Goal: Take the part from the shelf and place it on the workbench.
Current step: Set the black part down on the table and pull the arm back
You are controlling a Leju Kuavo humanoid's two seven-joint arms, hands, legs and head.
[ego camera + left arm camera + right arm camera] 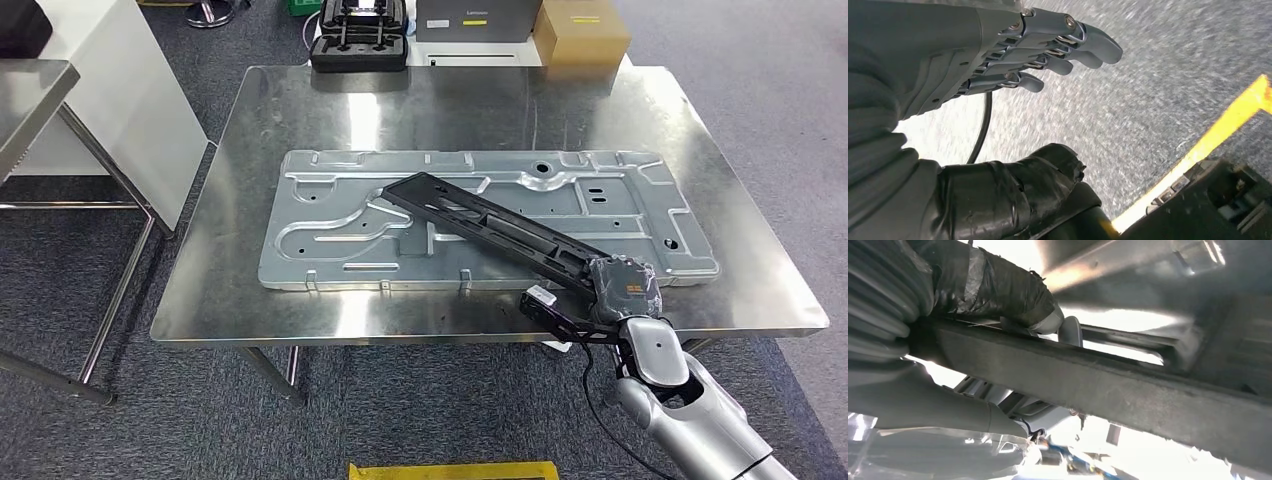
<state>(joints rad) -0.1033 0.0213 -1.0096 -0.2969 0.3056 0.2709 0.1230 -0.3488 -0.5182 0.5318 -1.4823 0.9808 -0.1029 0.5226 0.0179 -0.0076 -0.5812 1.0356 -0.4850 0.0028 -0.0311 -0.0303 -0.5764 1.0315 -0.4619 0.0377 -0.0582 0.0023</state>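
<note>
Your long black part (pixel 490 225) lies slantwise across the grey stamped metal panel (pixel 330 235) that rests flat on the steel worktop (pixel 700 150); its far end reaches toward the middle of the panel and its near end overhangs the panel's front right corner. There your right hand (pixel 622 288) grips that near end, and in the right wrist view the taped thumb (pixel 998 287) is wrapped over the dark bar (pixel 1098 385), so the fingers are holding the part. Beyond the panel, at the worktop's far edge, you have a black case (pixel 360 45), a grey box (pixel 478 20) and a brown cardboard box (pixel 582 35). Your left hand (pixel 1013 55) hangs over grey carpet (pixel 1158 100), its fingers (pixel 1083 47) straight and spread, holding nothing, near a yellow floor line (pixel 1228 125).
</note>
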